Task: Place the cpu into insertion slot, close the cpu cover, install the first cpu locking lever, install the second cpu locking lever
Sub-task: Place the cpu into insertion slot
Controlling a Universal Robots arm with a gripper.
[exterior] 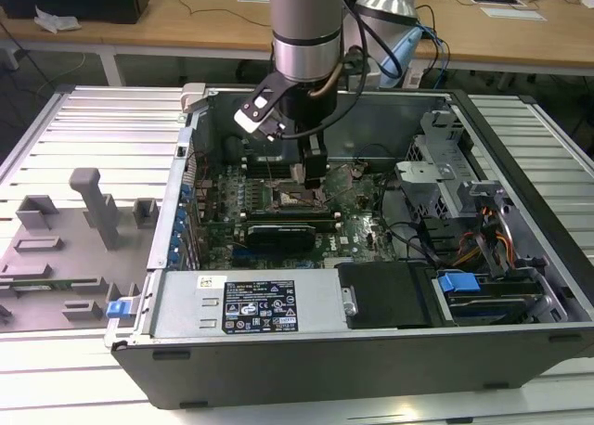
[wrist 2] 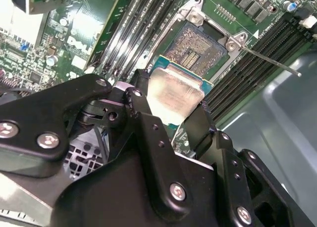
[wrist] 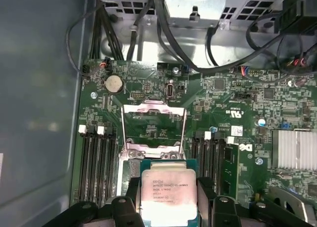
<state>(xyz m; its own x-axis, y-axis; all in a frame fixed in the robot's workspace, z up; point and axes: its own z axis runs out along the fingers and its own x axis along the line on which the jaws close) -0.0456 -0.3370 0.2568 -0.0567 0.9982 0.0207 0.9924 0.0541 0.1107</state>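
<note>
Inside the open computer case, the gripper hangs low over the green circuit board. Its black fingers are clamped on the cpu, pinching it by two opposite edges. In the first wrist view the chip's pale metal face carries several lines of small grey print.

In the second wrist view the cpu sits tilted at the near edge of the insertion slot, whose dark, gold-speckled contact field lies uncovered. Whether chip and socket touch cannot be told. The cpu cover stands folded back from the socket, with board showing through its square window. A thin locking lever juts free from one socket corner, across the black memory slots.

Board markings include white silk-screen lettering and a small white sticker. A round coin cell and a ribbed heat sink are also mounted on the board.

In the exterior view a grey metal box along the case's front wall wears a black-and-white label crowded with text and symbols. A small yellowish tag sits just beside that label.
</note>
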